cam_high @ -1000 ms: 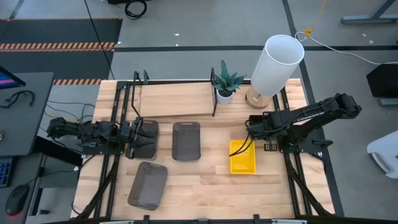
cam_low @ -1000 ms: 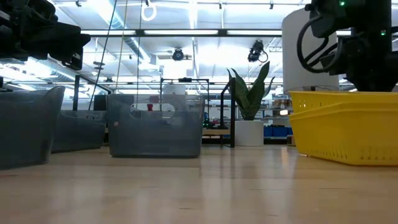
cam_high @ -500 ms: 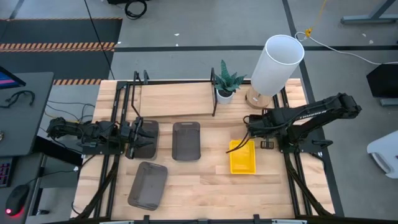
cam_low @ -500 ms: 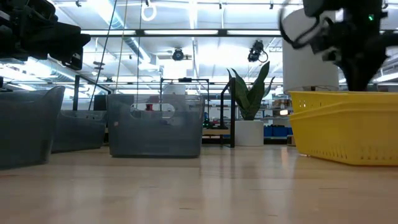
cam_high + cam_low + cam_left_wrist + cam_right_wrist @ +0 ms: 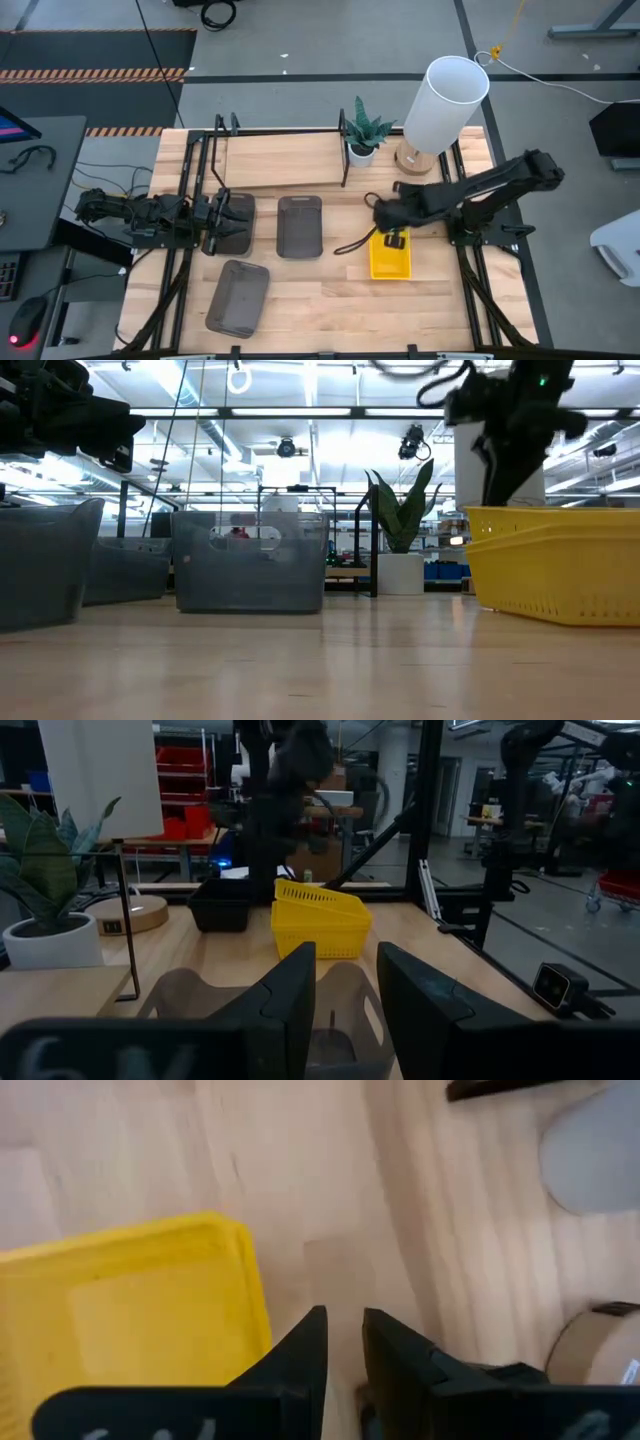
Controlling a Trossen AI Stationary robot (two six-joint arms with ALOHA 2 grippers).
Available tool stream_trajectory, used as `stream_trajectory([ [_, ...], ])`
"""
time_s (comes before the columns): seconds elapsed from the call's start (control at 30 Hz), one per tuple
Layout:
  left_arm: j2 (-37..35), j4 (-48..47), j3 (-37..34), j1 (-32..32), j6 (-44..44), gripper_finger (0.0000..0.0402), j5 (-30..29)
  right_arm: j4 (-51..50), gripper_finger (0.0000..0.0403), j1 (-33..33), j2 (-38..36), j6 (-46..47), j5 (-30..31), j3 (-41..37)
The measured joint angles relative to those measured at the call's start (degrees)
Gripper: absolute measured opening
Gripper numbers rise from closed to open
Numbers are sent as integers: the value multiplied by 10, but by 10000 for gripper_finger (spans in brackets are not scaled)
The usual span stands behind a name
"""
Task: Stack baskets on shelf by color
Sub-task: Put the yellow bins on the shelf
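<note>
The yellow basket point(image 5: 390, 254) sits flat on the wooden surface point(image 5: 330, 290), and the right gripper point(image 5: 384, 214) hangs over its far rim, jaws a narrow gap apart with nothing between them — bare wood shows under the tips, the basket's corner just beside them. Over at the left gripper point(image 5: 234, 222), the jaws stand part open over a dark grey basket point(image 5: 236, 224), with two more grey baskets point(image 5: 299, 226) beside them. Behind stand the shelf point(image 5: 280, 160), plant pot point(image 5: 361, 152) and lamp point(image 5: 443, 105).

Right claw point(image 5: 343, 1342) narrowly parted, empty
</note>
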Motion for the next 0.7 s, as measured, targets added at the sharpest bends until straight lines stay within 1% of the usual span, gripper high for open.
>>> stream_trajectory([
  [0.13, 0, 0, 0, 0, 0, 117, 0, 0, 73, 7, 67, 22, 42, 0],
  [0.27, 0, 1, 0, 0, 0, 117, 0, 4, 73, 6, 129, 19, 44, 0],
  [0.37, 0, 1, 0, 0, 0, 117, 0, 16, 73, 7, 160, 10, 41, 1],
  [0.4, 0, 1, 0, 0, 0, 117, 0, 13, 73, 6, 167, 7, 35, 4],
  [0.47, 0, 1, 0, 0, 0, 117, 0, -26, 73, 7, 175, 4, 34, 22],
  [0.6, 0, 0, 0, 0, 0, 117, 0, -93, 73, 7, 163, 6, 41, 80],
  [0.7, 0, 1, 0, 0, 0, 117, 0, -101, 73, 11, 154, 19, 18, 123],
])
